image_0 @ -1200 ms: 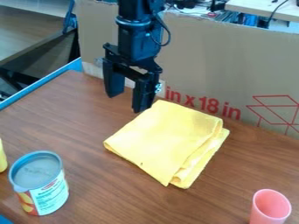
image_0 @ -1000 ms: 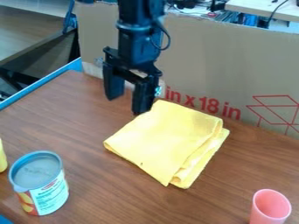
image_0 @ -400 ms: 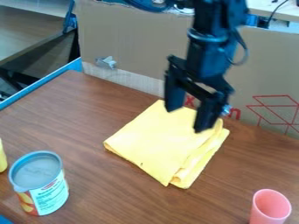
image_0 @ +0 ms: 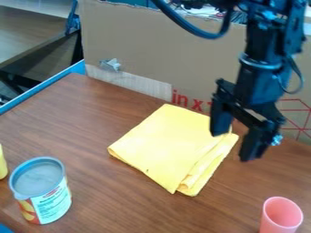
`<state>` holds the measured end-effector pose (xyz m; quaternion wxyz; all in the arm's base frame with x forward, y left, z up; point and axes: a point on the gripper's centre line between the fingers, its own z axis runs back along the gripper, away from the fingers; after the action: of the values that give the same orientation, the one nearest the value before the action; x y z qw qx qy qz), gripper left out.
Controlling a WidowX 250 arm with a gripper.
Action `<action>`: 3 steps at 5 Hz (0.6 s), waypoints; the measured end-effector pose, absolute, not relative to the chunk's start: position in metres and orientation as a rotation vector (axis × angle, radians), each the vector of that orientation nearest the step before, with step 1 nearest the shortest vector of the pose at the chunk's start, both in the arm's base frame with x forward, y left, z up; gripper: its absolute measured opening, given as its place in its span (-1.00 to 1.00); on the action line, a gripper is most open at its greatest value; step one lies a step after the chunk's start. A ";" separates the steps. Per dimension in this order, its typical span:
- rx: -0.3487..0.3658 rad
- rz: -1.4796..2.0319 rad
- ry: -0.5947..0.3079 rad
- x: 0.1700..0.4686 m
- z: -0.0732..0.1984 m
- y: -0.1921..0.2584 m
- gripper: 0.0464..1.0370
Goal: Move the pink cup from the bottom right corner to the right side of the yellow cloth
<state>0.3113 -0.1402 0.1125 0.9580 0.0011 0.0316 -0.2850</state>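
Claw travel: shifted right and a little toward the near side since the earlier frames, from the cloth's far left to its far right.
Claw (image_0: 236, 144): released, its two fingers standing apart with nothing between them; it hangs tilted, one finger nearer the viewer and further right than the other.
Claw position: at the right end of the cloth, the left finger seen against the cloth's far right corner; contact cannot be confirmed.
Arm (image_0: 261, 68): black, entering from the far right, with a loop of black cable (image_0: 200, 32) beside its upper part.
Yellow cloth (image_0: 167, 148): folded, lying flat at mid tabletop, layered edges along its right side, one small dark mark toward the near side; position unchanged.
Pink cup (image_0: 282, 211): upright, mouth up, near right, well apart from the cloth.
Can (image_0: 45, 195): upright, near left, with a printed paper label and a grey top; well apart from the cloth.
Yellow item (image_0: 2, 163): at the left edge, partly in view, just beyond the can.
Tabletop (image_0: 91, 132): brown wood grain, blue edging (image_0: 42, 86) on its far left side.
Cardboard panel (image_0: 164, 54): standing along the far side, red print on its face, a crumpled silver patch (image_0: 110, 64) at left.
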 end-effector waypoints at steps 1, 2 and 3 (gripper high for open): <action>-0.014 -0.634 0.089 0.305 0.109 -0.156 0.93; -0.013 -0.669 0.110 0.295 0.102 -0.165 0.93; -0.010 -0.686 0.103 0.291 0.097 -0.169 0.93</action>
<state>0.2913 -0.1687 0.0965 0.9404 -0.0050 0.0506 -0.3363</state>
